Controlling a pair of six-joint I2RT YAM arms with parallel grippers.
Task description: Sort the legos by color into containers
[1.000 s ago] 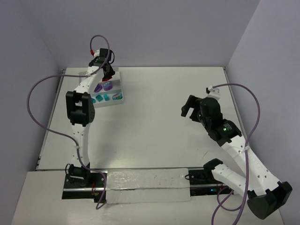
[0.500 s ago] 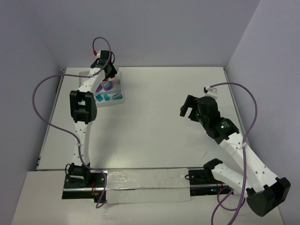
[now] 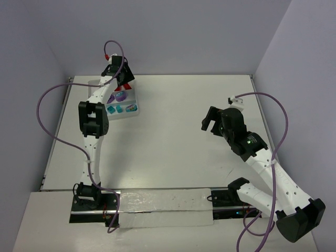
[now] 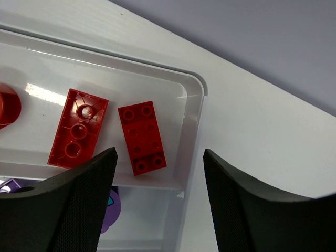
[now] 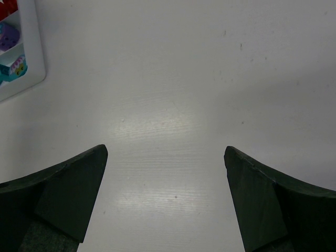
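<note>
red legos (image 4: 143,137) lie in tray (image 4: 195,101); left tool (image 4: 158,157) spread above

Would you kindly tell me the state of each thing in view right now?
Left gripper: open, empty, above the red bricks.
Right gripper: open, empty, over the table.
Studded red brick: flat in the corner compartment, studs up.
Other red brick: beside it, hollow side up.
Purple pieces: in the middle row.
Teal pieces: in the near row.
Tray: flat on the table, holding bricks.
</note>
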